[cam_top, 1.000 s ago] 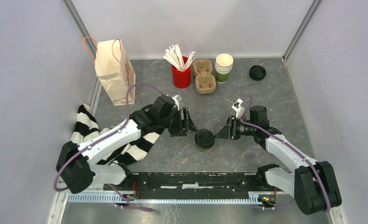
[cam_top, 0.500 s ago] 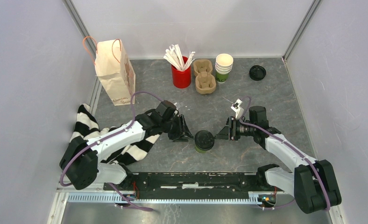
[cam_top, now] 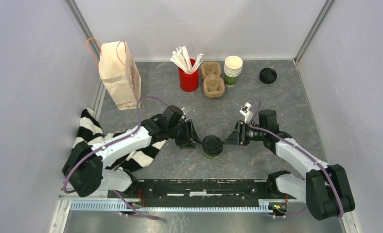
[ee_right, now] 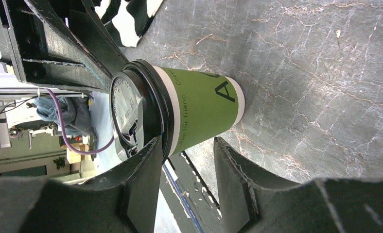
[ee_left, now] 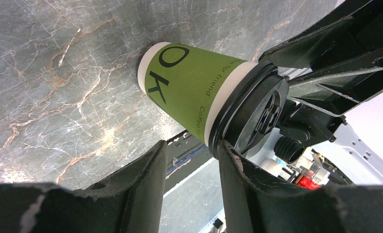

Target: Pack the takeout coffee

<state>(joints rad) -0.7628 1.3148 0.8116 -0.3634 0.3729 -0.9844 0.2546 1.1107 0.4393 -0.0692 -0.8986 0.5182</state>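
The takeout coffee (cam_top: 212, 146), a green cup with a black lid, stands upright on the table's near middle. My left gripper (cam_top: 196, 139) is open just left of it; in the left wrist view (ee_left: 192, 165) one fingertip (ee_left: 230, 154) sits against the lid rim (ee_left: 248, 114), and the cup (ee_left: 189, 87) lies beyond the jaws, not between them. My right gripper (cam_top: 231, 138) is open just right of the cup; in the right wrist view (ee_right: 187, 155) the cup (ee_right: 204, 109) stands just past the fingertips, with one tip close to the lid.
A brown paper bag (cam_top: 120, 74) stands at the back left. A red cup of stirrers (cam_top: 188, 77), a cardboard carrier (cam_top: 212, 79), a stack of lidless cups (cam_top: 233, 70) and a lone black lid (cam_top: 268, 75) line the back. A striped cloth (cam_top: 90, 133) lies under the left arm.
My left gripper has moved down beside the cup's left side. The right gripper has not moved. The cup has not moved.
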